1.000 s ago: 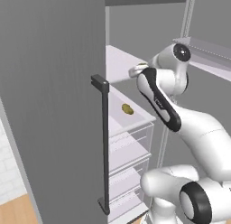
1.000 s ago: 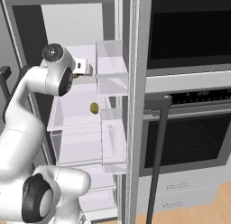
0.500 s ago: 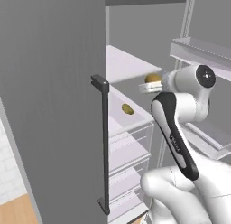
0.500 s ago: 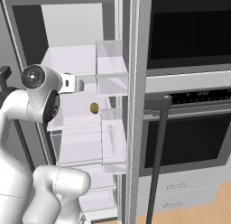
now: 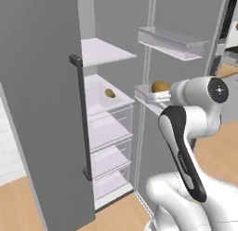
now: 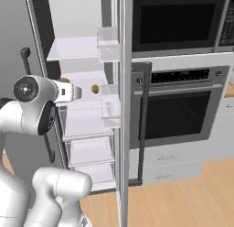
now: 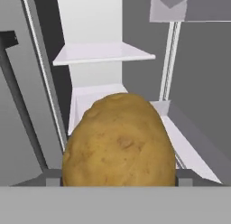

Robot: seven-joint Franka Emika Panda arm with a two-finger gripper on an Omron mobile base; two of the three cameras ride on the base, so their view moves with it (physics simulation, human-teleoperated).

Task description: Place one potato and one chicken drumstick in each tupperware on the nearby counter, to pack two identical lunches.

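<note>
A white robot arm stands in front of an open fridge (image 5: 116, 132) in a rendered kitchen. In the hand view, a yellow-brown potato (image 7: 118, 142) looms large at the bottom centre, sitting right between the pincer (image 7: 118, 180) tips; only small grey bits of the tips show at either side of its lower edge, and they press against its flanks. The pincer is spread wide and clamped on this potato, which bulges up well past the tips. In the left base view the same potato (image 5: 160, 87) shows as a small brown lump at the end of the arm's wrist, just in front of a door bin (image 5: 151, 92) on the open fridge door, level with the fridge's middle shelf. In the right base view only a sliver of it (image 6: 64, 80) peeks over the top of the wrist. A second potato (image 5: 110, 92) lies on the middle shelf (image 5: 100, 97) inside the fridge, towards the shelf's back and right of its middle in the left base view; in the right base view it (image 6: 95, 89) sits near the shelf's right edge, well apart from the held one. The grey fridge door (image 5: 42, 109) with its long dark handle (image 5: 81, 118) fills the left of the left base view. To the right of the fridge in the right base view stands a black wall oven (image 6: 183, 107).
</note>
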